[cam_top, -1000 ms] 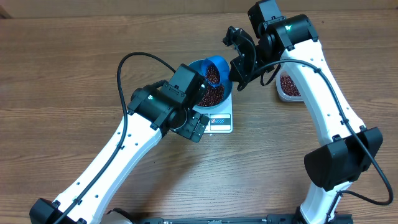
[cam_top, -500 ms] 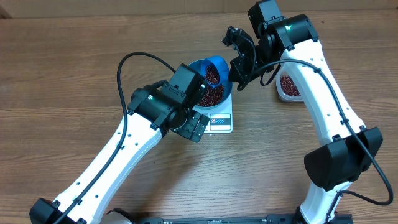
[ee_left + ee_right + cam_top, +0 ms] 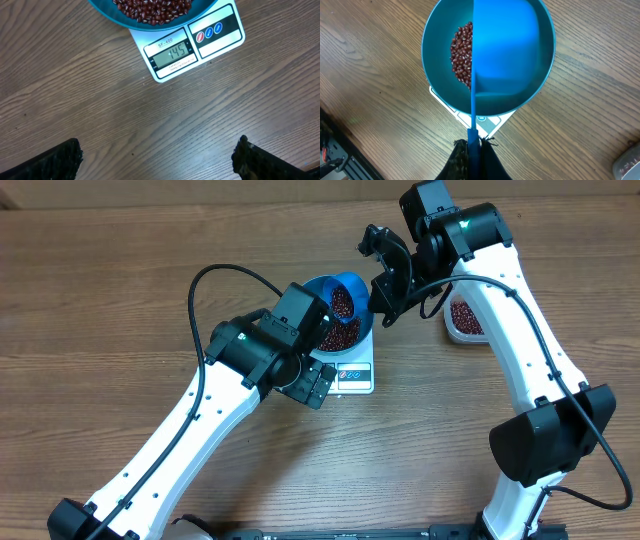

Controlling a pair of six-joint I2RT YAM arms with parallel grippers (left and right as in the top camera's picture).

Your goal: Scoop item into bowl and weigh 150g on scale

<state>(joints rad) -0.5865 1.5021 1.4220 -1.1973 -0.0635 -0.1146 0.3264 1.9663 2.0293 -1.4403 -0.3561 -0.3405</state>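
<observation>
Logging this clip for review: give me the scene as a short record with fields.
bowl: blue, on the scale, partly filled with beans
display: reads 145
scoop: blue, held over the bowl
right gripper: shut on the scoop's handle
left gripper: open, empty, above the table in front of the scale
task: target not yet reached

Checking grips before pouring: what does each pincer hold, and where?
Right pincer clamps the blue scoop by its handle's end, over the bowl. Left pincer is open, holding nothing.
</observation>
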